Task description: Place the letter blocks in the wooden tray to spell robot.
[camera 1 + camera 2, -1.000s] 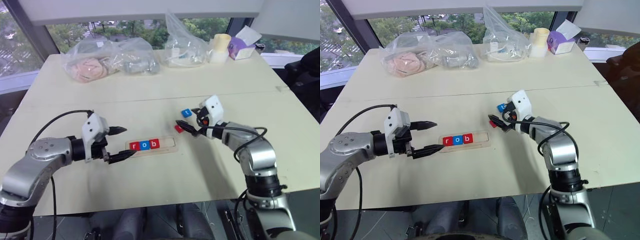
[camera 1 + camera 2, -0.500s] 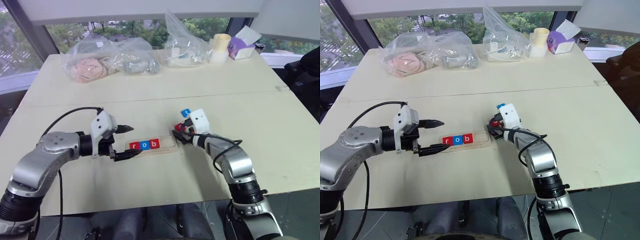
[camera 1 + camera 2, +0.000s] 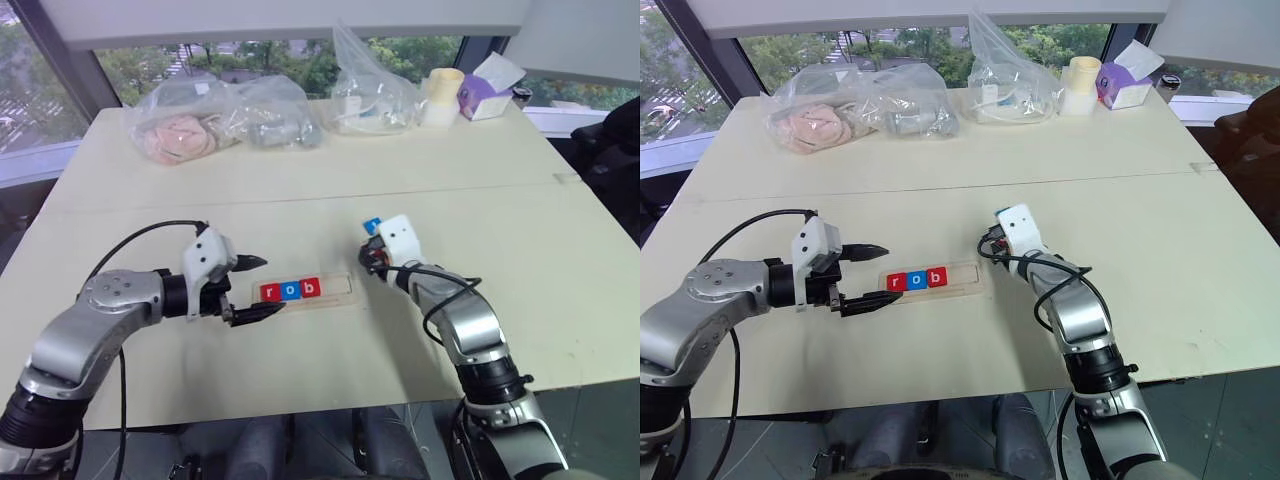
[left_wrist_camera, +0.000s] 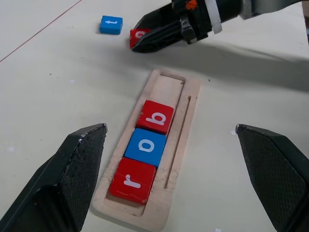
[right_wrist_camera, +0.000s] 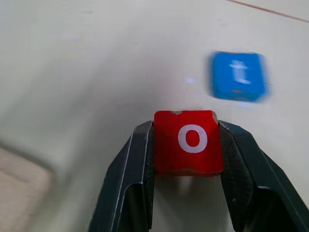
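Between the right hand's point(image 5: 187, 193) two black fingers sits the red o block point(image 5: 189, 141), pinched by its side edges with the letter facing up; it lies on the counter point(image 3: 300, 190) just past the open end of the wooden tray point(image 4: 186, 99). The blue t block point(image 4: 111, 24) lies loose just beside it, a little farther from the tray. In the tray's slot the red r point(image 4: 132, 180), blue o point(image 4: 145, 146) and red b point(image 4: 155, 116) touch edge to edge, leaving the far part of the slot bare.

The pads cover most of the tile's sides, with only its far edge past the fingertips, but I judge the block could still twist or slip free when lifted. Carried in tilted, it could catch on the tray's raised rim or ride up on the b instead of dropping flat. A hard push along the slot might also shove the light tray across the counter or jostle the three seated tiles. The t is close enough that the fingers could knock it.

The left hand point(image 3: 256, 288) hangs spread wide, holding nothing, at the tray's r end.

Count: five letter blocks, three red and two blue, with three in the tray, one gripped and one loose; one tray; two hands. At the counter's far edge are three clear plastic bags point(image 3: 220, 115), one pale cup point(image 3: 441, 95) and one purple box point(image 3: 484, 92).
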You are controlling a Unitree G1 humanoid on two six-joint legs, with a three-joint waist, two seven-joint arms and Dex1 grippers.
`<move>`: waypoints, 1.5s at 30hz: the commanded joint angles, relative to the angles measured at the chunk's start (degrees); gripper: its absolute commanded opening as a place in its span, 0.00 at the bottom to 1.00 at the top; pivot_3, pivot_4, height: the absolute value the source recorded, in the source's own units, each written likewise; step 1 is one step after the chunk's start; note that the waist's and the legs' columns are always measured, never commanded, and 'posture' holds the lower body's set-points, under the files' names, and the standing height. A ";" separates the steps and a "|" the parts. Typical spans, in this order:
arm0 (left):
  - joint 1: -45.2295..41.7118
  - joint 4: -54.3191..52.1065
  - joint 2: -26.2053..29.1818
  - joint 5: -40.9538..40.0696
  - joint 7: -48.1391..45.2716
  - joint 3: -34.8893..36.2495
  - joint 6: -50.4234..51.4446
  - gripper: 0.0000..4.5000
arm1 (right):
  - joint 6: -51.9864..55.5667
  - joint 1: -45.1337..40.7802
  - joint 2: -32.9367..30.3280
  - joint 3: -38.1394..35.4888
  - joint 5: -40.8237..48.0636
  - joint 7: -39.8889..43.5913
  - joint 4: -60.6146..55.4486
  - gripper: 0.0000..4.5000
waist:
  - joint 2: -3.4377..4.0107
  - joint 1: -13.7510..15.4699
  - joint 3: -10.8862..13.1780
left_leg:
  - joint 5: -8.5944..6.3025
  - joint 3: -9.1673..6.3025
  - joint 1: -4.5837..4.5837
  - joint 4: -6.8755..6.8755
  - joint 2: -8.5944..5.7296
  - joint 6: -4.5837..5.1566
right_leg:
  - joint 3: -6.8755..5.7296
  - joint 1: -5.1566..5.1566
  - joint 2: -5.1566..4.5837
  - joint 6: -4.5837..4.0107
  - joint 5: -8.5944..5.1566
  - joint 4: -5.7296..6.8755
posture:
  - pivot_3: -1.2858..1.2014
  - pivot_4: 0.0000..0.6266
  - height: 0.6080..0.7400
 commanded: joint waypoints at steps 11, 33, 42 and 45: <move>-6.15 2.95 -4.16 2.33 -2.93 -4.91 -3.21 1.00 | 42.28 10.93 13.40 -9.86 3.73 -7.93 -39.20 0.27 | 0.03 -0.17 -0.02 | -0.01 -0.37 -0.07 0.02 0.01 -0.01 | -0.08 -0.06 -0.01 -0.01 -0.01 -0.02 | 0.52 0.24 1.00; -4.48 1.30 3.65 -0.04 -12.04 -1.63 -2.00 1.00 | 4.29 14.54 -17.75 -13.18 15.02 29.25 -26.47 0.98 | 0.03 -0.10 0.03 | -0.04 -0.31 -0.30 -0.16 -0.01 0.04 | -0.26 -0.02 -0.05 0.02 -0.01 -0.58 | 0.52 0.24 1.00; -2.47 -3.55 9.51 -2.00 -17.22 -2.34 -1.36 1.00 | -32.46 11.93 -31.76 -6.22 12.00 53.25 0.00 0.98 | -0.04 -0.37 0.07 | -0.10 0.02 -0.23 -0.05 0.06 0.15 | -0.22 0.12 -0.05 0.05 0.01 -0.71 | 0.52 0.24 1.00; -2.47 -3.22 9.03 -1.03 -16.69 -3.26 -2.06 1.00 | -36.35 7.88 -30.55 -3.50 11.54 55.13 6.25 0.98 | -0.07 -0.22 0.09 | -0.10 0.04 -0.22 0.01 0.09 0.15 | -0.22 0.13 -0.05 0.00 0.05 -0.68 | 0.52 0.24 1.00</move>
